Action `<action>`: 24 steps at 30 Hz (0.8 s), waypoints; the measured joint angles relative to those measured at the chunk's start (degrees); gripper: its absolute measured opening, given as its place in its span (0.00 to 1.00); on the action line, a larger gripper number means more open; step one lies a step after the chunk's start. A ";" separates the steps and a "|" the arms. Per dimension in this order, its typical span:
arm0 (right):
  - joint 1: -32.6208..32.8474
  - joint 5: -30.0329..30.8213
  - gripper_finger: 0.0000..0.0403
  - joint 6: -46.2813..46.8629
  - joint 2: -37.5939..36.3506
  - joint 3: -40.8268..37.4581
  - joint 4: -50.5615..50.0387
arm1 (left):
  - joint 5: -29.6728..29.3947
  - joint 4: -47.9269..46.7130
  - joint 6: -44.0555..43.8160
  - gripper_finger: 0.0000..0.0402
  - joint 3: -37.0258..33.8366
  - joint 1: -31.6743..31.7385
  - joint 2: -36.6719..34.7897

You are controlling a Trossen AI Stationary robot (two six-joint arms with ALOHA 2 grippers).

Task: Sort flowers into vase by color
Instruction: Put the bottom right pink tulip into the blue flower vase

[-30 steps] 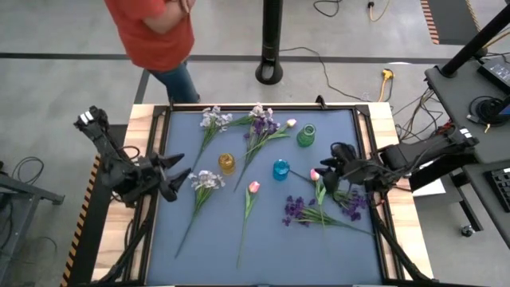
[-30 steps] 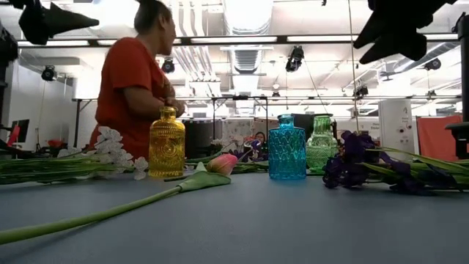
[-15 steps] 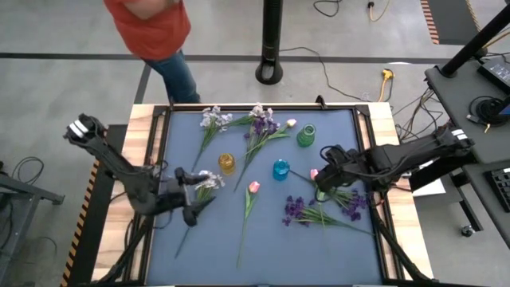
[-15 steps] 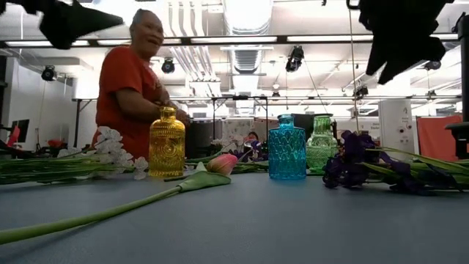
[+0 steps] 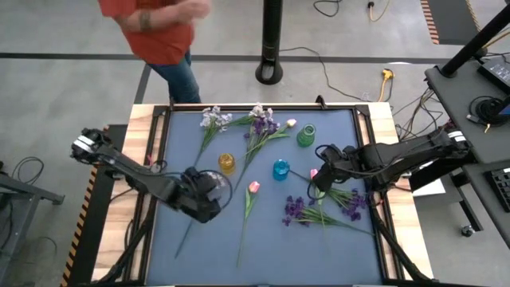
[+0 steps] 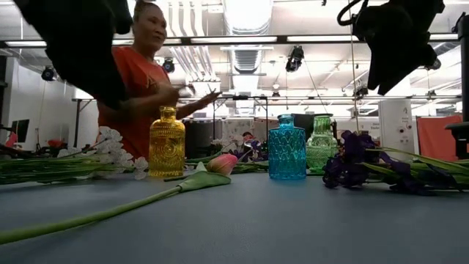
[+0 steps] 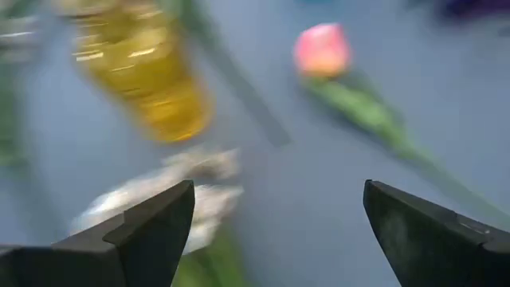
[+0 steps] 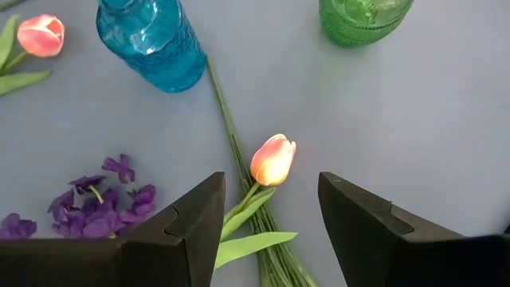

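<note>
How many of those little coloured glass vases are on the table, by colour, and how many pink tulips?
Yellow vase: 1
Blue vase: 1
Green vase: 1
Pink tulips: 3, one beside the green vase, one mid-table, one under the right arm
Total: 6

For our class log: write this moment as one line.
left claw: open over white spray | right claw: open over tulip | vases: empty

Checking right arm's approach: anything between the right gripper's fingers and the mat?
Right wrist view: a pink tulip bud on the blue mat, framed by the open right gripper.
</note>
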 joint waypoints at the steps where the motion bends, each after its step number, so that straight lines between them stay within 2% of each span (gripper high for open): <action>1: 0.14 0.02 0.48 -0.10 0.24 -0.03 0.01 | 0.46 -4.56 -1.01 0.86 2.36 0.29 1.81; 4: 0.37 0.00 0.48 -0.12 0.94 -0.10 0.03 | -0.08 -11.44 -3.06 0.86 8.93 0.39 5.88; 10: 0.50 -0.01 0.48 -0.38 3.02 -0.12 0.13 | -0.35 -13.96 -1.38 0.86 16.71 -0.85 11.01; 17: 0.52 -4.87 0.48 0.14 6.91 -0.12 0.59 | -1.74 -17.89 -0.37 0.86 20.44 -0.91 14.84; 24: 0.50 -4.48 0.48 -0.79 11.61 -0.12 1.03 | -1.76 -16.63 1.01 0.81 21.73 -1.74 15.43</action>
